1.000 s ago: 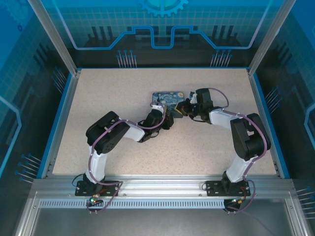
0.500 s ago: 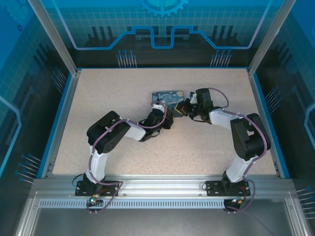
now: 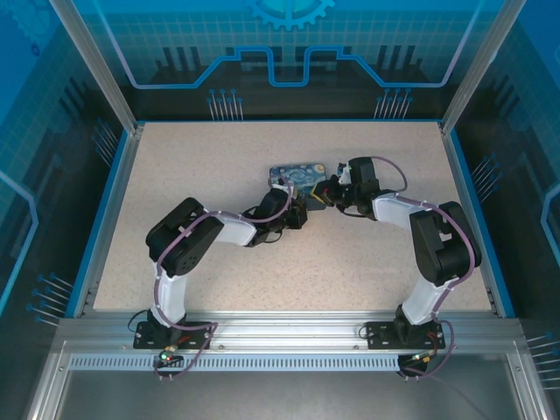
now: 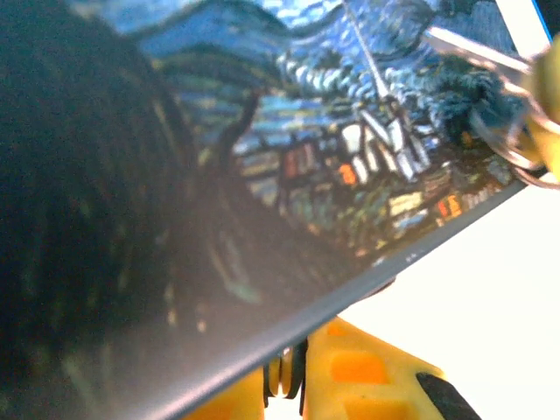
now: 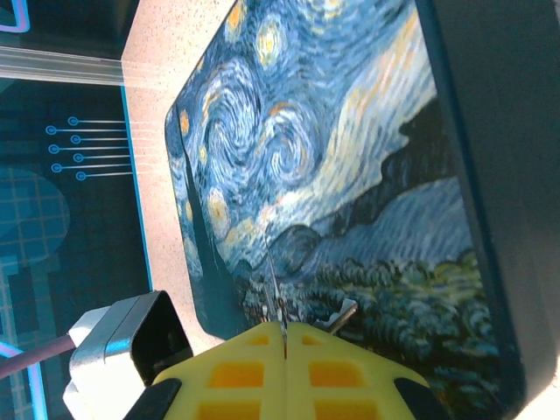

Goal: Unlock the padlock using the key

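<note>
My right hand pinches the key over the tin. I cannot tell the left hand's grip. The thinly held key may twist loose.

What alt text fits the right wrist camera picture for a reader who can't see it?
A rounded blue-and-yellow swirl-painted tin box lies close in front of the right arm's yellow end effector, whose fingers are shut at the bottom edge. What looks like a thin grey metal key pokes out beside them; speckled beige tabletop shows top left.

Robot lab: aluminium-framed blue enclosure
</note>
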`<state>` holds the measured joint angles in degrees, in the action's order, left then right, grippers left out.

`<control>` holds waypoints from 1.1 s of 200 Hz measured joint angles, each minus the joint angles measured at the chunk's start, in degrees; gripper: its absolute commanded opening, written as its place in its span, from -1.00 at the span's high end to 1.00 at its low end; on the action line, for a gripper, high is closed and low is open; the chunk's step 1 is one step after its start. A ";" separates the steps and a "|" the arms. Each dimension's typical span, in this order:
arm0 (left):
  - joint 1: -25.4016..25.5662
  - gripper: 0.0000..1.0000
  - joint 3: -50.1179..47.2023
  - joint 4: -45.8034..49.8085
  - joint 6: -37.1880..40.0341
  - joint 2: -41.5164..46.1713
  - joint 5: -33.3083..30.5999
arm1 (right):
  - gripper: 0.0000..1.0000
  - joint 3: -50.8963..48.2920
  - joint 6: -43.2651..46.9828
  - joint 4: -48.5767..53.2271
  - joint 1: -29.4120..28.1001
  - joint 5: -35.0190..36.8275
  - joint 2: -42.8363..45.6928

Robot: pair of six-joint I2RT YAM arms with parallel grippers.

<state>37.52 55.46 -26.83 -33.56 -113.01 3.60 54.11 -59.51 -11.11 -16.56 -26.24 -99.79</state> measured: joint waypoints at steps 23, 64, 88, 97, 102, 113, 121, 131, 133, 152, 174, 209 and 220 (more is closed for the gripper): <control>-1.38 1.00 2.34 5.81 -1.77 1.88 6.75 | 1.00 0.00 0.00 -0.02 0.52 -0.63 0.00; -4.66 1.00 2.99 8.98 -7.48 3.37 15.87 | 1.00 0.00 -0.07 -0.61 0.87 -2.80 0.04; -5.35 1.00 1.77 7.91 -11.69 4.20 18.27 | 1.00 -0.02 -0.42 -1.09 0.87 -4.07 0.13; -5.62 1.00 1.01 6.88 -13.29 4.50 19.08 | 1.00 -0.02 -0.44 -1.14 0.87 -4.39 0.20; -5.81 1.00 0.50 6.21 -14.58 4.70 19.61 | 1.00 -0.02 -0.42 -1.18 0.87 -4.66 0.24; -6.19 1.00 -0.57 4.90 -16.68 5.01 20.63 | 1.00 -0.02 -0.42 -1.40 0.87 -5.20 0.46; -6.47 1.00 -1.57 3.85 -18.34 5.33 21.35 | 1.00 -0.02 -0.44 -1.42 0.92 -5.29 0.66; -6.82 1.00 -2.71 3.34 -20.00 5.99 21.97 | 1.00 -0.02 -0.42 -1.40 1.03 -5.29 0.96; -6.93 1.00 -2.95 3.21 -20.39 6.21 22.05 | 1.00 -0.02 -0.42 -1.40 1.11 -5.29 1.09; -7.69 1.00 -4.81 2.16 -22.80 8.17 22.47 | 1.00 -0.02 -0.44 -1.36 1.64 -5.27 2.45; -8.33 1.00 -6.10 0.83 -24.94 10.23 22.45 | 1.00 0.13 -0.39 -0.68 2.19 -5.29 5.09; -8.85 1.00 -6.62 -1.44 -27.32 11.08 22.91 | 1.00 0.87 0.68 1.84 2.36 -5.81 9.92; -8.87 1.00 -6.88 -1.75 -27.87 11.32 22.93 | 1.00 0.61 1.14 2.54 2.38 -5.97 11.87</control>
<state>28.64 48.58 -28.58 -61.43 -101.69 26.52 54.72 -58.37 -8.58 -14.17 -32.21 -87.92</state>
